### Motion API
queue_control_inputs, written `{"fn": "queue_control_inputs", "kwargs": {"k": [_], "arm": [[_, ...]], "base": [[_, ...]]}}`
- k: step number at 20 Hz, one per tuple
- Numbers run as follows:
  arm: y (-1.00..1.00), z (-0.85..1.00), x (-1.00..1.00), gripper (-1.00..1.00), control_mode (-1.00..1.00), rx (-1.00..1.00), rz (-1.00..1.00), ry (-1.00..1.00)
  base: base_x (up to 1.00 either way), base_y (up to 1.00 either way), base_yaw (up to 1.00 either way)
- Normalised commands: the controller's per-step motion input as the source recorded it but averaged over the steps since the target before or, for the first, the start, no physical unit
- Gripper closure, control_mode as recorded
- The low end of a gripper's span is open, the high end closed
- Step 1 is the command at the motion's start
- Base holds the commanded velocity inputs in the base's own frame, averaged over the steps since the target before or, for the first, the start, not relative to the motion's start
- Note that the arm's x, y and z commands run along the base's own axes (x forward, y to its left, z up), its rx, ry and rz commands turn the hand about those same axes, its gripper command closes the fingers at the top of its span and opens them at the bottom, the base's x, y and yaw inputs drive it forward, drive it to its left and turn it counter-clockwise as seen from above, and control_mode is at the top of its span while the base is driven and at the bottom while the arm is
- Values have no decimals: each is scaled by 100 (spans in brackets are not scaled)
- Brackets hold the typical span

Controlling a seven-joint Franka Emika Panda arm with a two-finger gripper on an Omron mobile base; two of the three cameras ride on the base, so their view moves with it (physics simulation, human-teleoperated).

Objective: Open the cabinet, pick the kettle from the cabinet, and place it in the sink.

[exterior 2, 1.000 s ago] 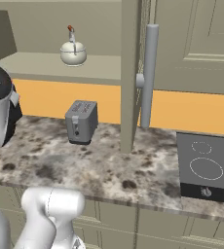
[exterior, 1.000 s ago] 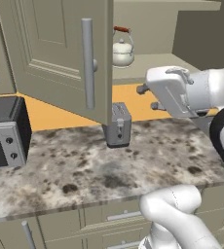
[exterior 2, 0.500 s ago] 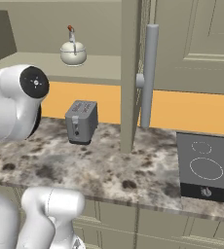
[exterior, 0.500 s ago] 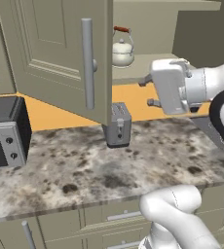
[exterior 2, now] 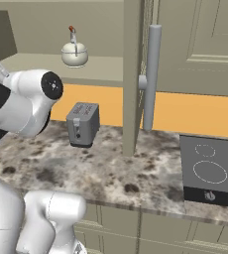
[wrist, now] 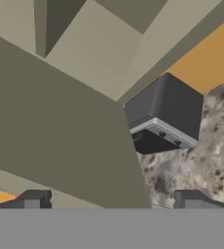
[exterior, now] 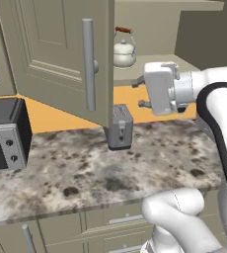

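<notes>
The cabinet (exterior: 150,29) stands open, its door (exterior: 56,54) swung out over the counter with a long grey bar handle (exterior: 88,64). The cream-white kettle (exterior: 124,52) sits upright on the cabinet shelf; it is also in the right base view as the kettle (exterior 2: 75,53), left of the door's edge (exterior 2: 133,74). My gripper (exterior: 139,93) hangs below and right of the kettle, fingers pointing left toward the door's edge, apart from both. In the hand view the gripper (wrist: 113,202) is open with nothing between its fingertips (wrist: 33,198). The sink is out of view.
A grey toaster (exterior: 120,126) stands on the speckled counter (exterior: 86,168) under the door's edge. A dark microwave (exterior: 2,133) sits at the left, seen too as the microwave (wrist: 165,116). A black cooktop (exterior 2: 210,168) lies at the right. My arm's elbow (exterior 2: 31,99) fills the left.
The hand has swung left toward the open door's edge. The jaws have stayed open. Kettle, door and toaster have not moved.
</notes>
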Motion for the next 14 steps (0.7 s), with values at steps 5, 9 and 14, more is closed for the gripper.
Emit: {"fn": "queue_control_inputs", "kwargs": {"k": [5,9,14], "arm": [[22,-2,33,-100,-100,0,5,3],[29,0,28,-100,-100,0,1,4],[33,0,22,-100,-100,0,0,7]], "base": [[0,0,0],[0,0,0],[0,0,0]]}}
